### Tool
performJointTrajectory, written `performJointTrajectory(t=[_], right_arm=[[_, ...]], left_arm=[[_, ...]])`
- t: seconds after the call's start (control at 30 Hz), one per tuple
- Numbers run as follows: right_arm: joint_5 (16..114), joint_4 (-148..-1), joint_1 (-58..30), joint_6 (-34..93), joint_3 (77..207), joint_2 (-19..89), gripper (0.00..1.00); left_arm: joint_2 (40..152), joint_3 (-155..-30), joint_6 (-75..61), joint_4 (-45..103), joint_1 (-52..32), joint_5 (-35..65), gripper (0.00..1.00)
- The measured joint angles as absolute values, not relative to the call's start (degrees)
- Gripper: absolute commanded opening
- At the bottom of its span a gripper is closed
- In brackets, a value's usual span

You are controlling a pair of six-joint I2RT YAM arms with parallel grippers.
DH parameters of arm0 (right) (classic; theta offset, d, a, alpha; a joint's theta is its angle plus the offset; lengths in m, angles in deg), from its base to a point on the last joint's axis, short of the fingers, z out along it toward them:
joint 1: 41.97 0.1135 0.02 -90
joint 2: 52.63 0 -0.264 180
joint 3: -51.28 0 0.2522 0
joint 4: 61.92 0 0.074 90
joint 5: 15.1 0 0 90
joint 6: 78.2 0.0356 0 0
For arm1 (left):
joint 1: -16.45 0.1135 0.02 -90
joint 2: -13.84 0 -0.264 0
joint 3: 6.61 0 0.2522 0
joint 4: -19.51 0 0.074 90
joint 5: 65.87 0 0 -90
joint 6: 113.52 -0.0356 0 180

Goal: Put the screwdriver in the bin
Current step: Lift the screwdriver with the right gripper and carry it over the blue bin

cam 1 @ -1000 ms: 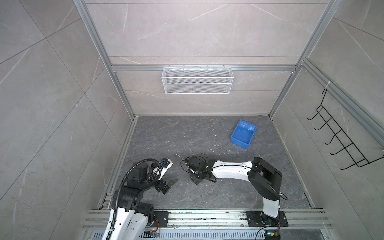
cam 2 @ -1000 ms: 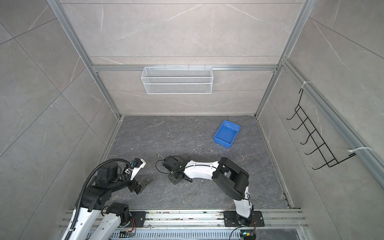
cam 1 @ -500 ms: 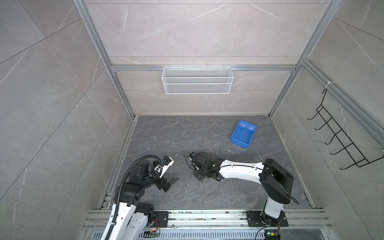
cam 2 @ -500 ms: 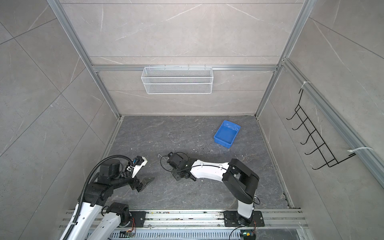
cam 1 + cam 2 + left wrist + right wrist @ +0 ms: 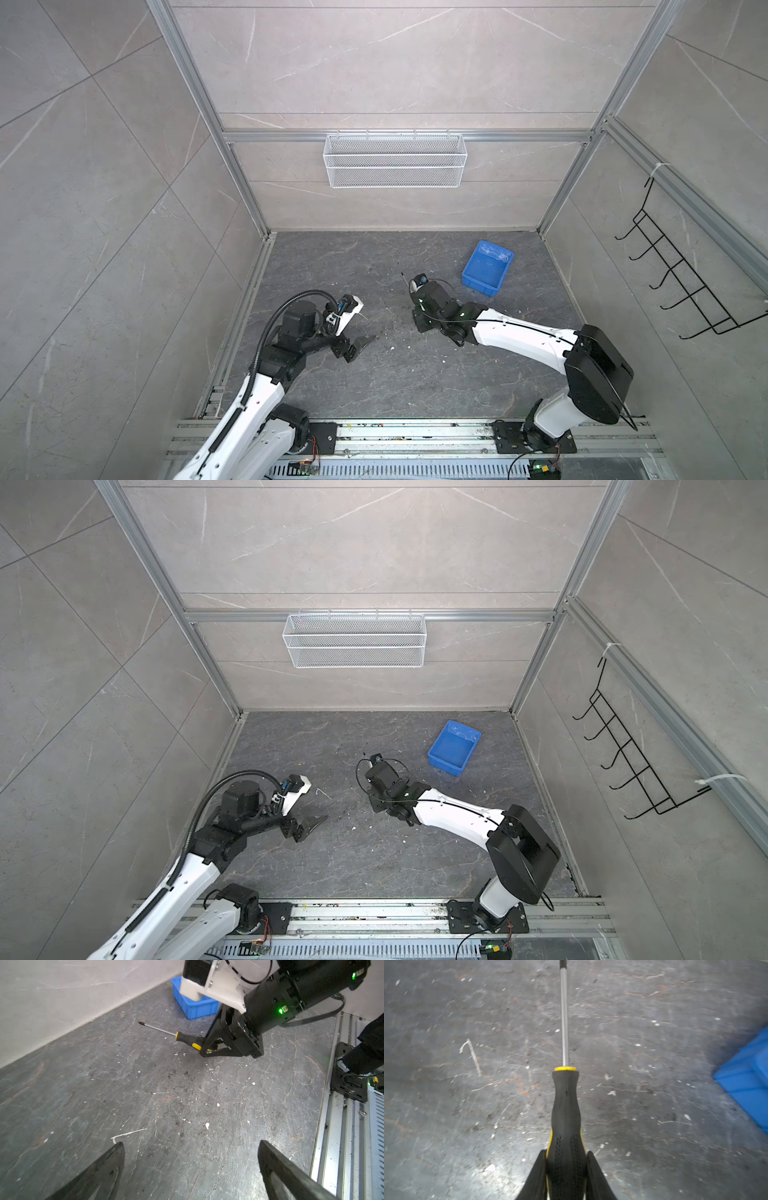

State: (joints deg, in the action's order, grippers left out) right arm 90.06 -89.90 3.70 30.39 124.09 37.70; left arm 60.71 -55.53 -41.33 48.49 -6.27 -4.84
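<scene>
Right claw: the right claw [image 5: 566,1152] is clenched on the handle of the screwdriver [image 5: 565,1105], one finger on each side.
Screwdriver: it sits mid-worktop, with its shaft sticking out past the fingertips toward the far side and slightly left. I cannot tell whether it touches the worktop [image 5: 415,374].
Bin: the bin [image 5: 478,286] stands on the far right of the worktop, near the right claw on its far right and apart from it. The screwdriver is outside it.
Left claw: the left claw [image 5: 191,1144] is released, its fingers spread wide with nothing between them, over the near left.
Bent stick: the thin white stick [image 5: 126,1133] lies on the worktop just beyond the left claw's fingertips.
</scene>
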Motion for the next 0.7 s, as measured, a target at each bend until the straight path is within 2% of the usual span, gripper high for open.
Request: performJointTrajectory(t=[0.33, 0.7], right_arm=[[91.7, -88.9, -4.3, 36.4, 121.5, 33.1, 0.0], [91.2, -86.7, -14.9, 40.8, 121.5, 33.6, 0.0]], left_arm=[[79.2, -55.4, -38.0, 27.6, -18.3, 2.2, 1.0], [97.6, -63.0, -37.9, 13.1, -23.9, 7.2, 1.0]])
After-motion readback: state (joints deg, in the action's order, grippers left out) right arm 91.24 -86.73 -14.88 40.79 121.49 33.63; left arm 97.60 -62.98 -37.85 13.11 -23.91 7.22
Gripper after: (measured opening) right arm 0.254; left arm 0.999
